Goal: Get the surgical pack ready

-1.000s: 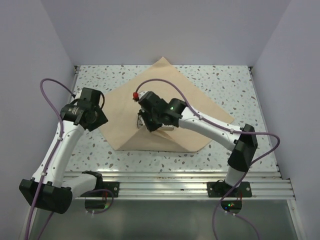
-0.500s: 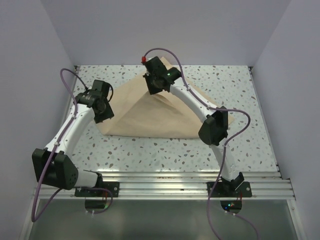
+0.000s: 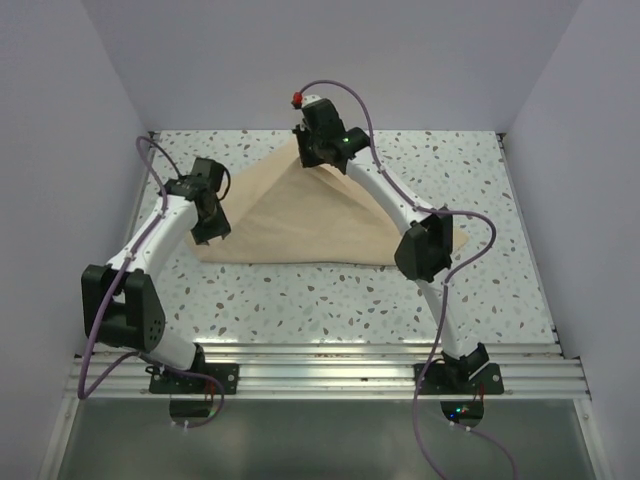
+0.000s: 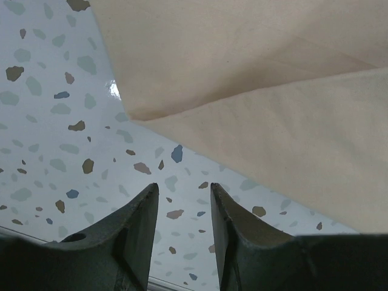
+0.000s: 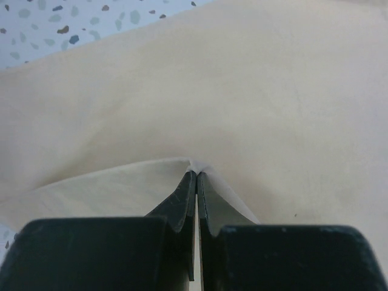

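Observation:
The tan wrap sheet [image 3: 300,215] of the surgical pack lies folded into a wide triangle on the speckled table. My right gripper [image 3: 312,160] is far back at the triangle's peak, shut on a corner of the wrap sheet [image 5: 195,165], which it holds pulled over the rest. My left gripper [image 3: 213,232] hovers by the sheet's left corner, open, with bare tabletop between its fingers [image 4: 182,189]. The sheet's folded front edge [image 4: 200,106] lies just beyond the fingertips. Tray, instruments and gauze are hidden.
The table's back edge [image 3: 420,131] and the rear wall are close behind the right gripper. A metal rail [image 3: 330,365] runs along the near edge by the arm bases. Purple cables loop above both arms.
The right gripper carried the sheet's corner from the middle back to the far edge, folding the sheet into a triangle. The left gripper shifted slightly right and back toward the sheet's left corner.

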`<action>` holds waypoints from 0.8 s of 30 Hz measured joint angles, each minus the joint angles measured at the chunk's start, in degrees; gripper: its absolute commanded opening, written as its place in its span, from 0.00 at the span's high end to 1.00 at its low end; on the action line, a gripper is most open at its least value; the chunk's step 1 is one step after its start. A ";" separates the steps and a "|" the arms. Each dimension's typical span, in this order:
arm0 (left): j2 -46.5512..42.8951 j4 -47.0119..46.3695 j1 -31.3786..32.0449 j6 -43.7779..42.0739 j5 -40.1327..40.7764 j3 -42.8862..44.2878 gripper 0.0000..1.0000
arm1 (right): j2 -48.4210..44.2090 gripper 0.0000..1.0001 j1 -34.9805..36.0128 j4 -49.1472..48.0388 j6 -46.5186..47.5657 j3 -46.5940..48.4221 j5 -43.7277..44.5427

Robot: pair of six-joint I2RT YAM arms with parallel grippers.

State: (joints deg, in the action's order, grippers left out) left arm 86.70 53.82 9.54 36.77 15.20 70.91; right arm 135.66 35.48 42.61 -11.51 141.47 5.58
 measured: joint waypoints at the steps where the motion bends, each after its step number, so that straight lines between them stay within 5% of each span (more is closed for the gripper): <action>1: 0.42 -0.11 -0.04 0.00 -0.13 0.02 0.57 | 0.85 1.00 -0.11 -0.81 0.17 0.87 -0.44; 24: 8.37 -1.07 -0.92 -1.14 -2.12 6.38 0.61 | 4.96 1.00 -4.39 -5.99 -1.36 -1.55 -4.76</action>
State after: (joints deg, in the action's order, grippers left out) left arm 95.07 52.75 8.62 35.64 13.08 77.30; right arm 140.62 31.09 36.62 -12.86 139.92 0.82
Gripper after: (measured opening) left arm 0.396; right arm 0.010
